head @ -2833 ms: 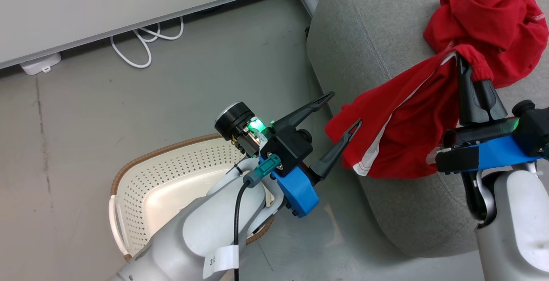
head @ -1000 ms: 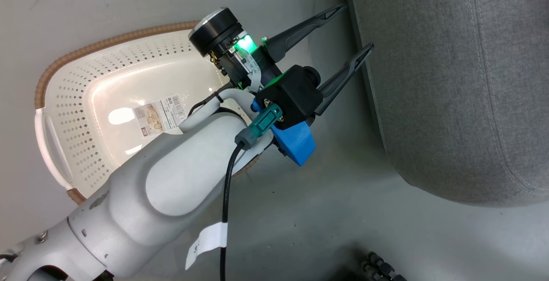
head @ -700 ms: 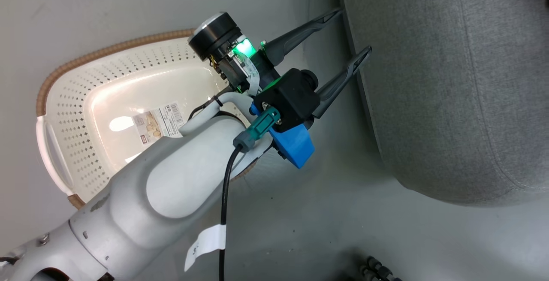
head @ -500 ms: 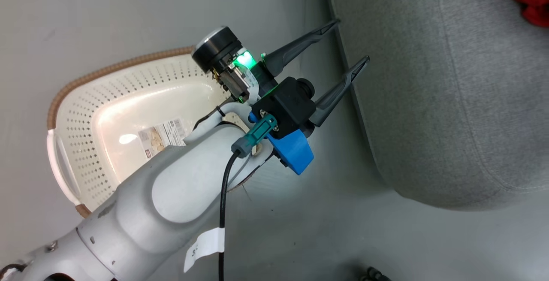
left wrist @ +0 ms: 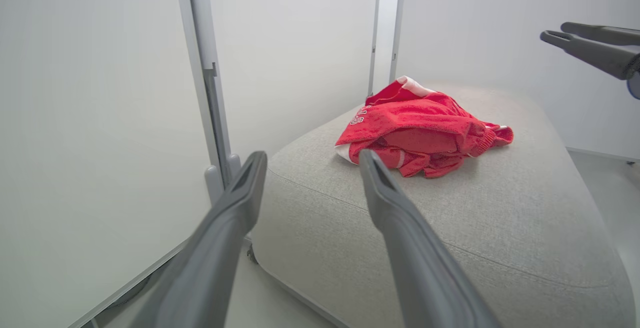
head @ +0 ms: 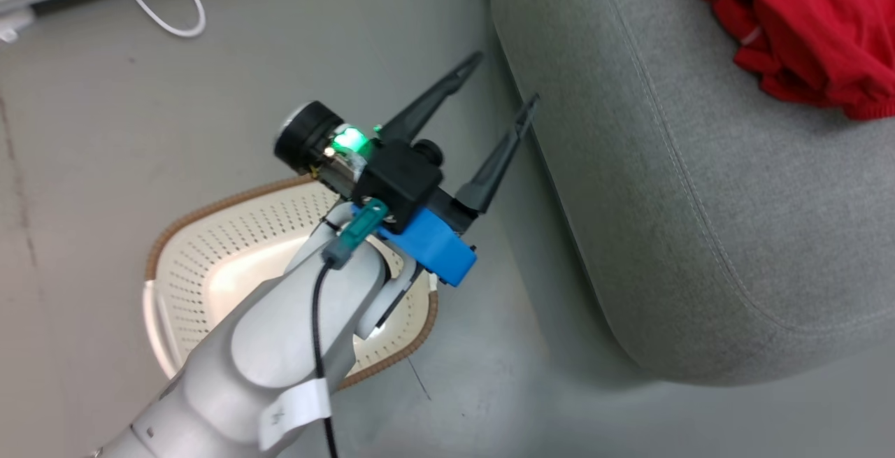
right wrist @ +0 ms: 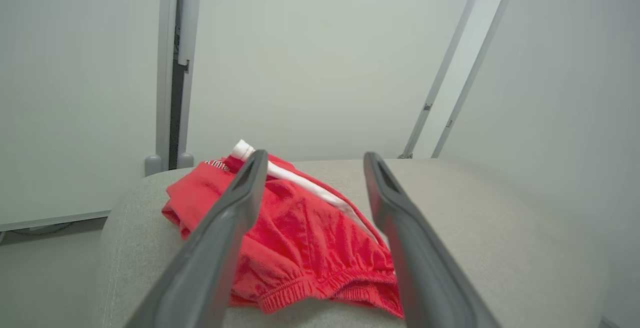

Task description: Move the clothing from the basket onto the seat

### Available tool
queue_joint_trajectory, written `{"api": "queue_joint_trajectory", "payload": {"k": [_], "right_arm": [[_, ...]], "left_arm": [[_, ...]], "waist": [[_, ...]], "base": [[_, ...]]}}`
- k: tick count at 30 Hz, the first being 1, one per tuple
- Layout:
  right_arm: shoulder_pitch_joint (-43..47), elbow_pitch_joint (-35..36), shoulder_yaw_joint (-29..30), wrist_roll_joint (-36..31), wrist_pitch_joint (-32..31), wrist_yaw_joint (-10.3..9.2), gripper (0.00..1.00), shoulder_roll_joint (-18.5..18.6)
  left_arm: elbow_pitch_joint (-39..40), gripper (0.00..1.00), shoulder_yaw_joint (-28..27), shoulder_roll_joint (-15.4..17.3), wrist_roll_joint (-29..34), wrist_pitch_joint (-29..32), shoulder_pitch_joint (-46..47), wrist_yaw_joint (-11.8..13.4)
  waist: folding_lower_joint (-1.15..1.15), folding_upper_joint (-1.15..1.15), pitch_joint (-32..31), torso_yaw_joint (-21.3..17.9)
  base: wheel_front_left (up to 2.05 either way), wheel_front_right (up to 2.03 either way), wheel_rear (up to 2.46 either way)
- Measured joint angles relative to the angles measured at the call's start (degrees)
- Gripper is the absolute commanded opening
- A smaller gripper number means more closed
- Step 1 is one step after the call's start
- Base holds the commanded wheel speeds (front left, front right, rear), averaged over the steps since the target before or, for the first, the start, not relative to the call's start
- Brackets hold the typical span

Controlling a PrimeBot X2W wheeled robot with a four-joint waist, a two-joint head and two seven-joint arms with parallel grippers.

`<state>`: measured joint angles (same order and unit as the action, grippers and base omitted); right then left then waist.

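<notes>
Clothing (head: pixel 804 31) lies bunched on the seat (head: pixel 685 199), well in from its edge, so it looks unlikely to slide off. Your left gripper (head: pixel 505 78) hangs between the basket (head: pixel 231 248) and the seat, fingers spread and empty; your right gripper (right wrist: pixel 315 156) points at the clothing, fingers likewise apart. With no red in the basket's visible part, you can likely take the job as done, nothing left to grip.
</notes>
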<state>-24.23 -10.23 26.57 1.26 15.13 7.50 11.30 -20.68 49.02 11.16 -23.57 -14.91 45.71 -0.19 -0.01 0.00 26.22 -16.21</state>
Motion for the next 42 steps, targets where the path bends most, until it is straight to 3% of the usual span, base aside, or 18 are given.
{"api": "queue_joint_trajectory", "payload": {"k": [8,18,30,42], "right_arm": [[2.4,5.4,-10.7,1.3,0.0,-0.01,1.00,-1.2],[4.0,5.8,-21.0,1.4,0.0,-0.01,1.00,-2.9],[10.4,2.0,-24.0,1.9,0.0,-0.01,1.00,-5.1],[17.1,0.2,-23.0,2.4,0.0,-0.01,1.00,-6.9]], "left_arm": [[4.7,1.00,-11.1,0.8,1.6,-0.1,-8.2,2.1],[6.4,1.00,-25.8,0.8,5.1,-0.1,-19.3,1.8],[8.2,1.00,-38.8,-3.3,10.9,-0.2,-30.2,-0.5],[8.3,1.00,-45.4,-7.0,14.2,-0.2,-38.0,-4.1]], "waist": [[0.00,0.00,-6.1,4.3],[-0.01,0.00,-12.3,10.0],[0.00,0.00,-18.3,15.2],[0.00,0.00,-22.1,17.5]], "base": [[0.00,0.00,0.00],[0.00,0.00,0.00],[0.00,0.00,0.00],[0.00,0.00,0.00]]}}
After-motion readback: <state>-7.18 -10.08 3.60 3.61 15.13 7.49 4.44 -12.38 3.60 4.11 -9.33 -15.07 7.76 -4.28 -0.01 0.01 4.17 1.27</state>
